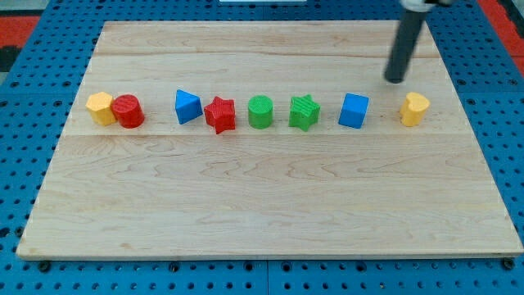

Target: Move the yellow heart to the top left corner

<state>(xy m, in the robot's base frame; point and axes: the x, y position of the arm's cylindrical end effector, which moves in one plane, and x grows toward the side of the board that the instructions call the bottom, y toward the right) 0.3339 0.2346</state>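
Observation:
The yellow heart (414, 108) sits at the right end of a row of blocks across the middle of the wooden board (262, 205). My tip (395, 80) is moving fast, low over the board just above and left of the heart, apart from it, and above and right of the blue cube (354, 111). The rod rises out of the view's top right. The board's top left corner (110, 29) is far from the heart.
The row, from the view's left: a yellow pentagon-like block (100, 107) touching a red cylinder (128, 111), a blue triangle (187, 106), a red star (219, 114), a green cylinder (260, 111), a green star (304, 112).

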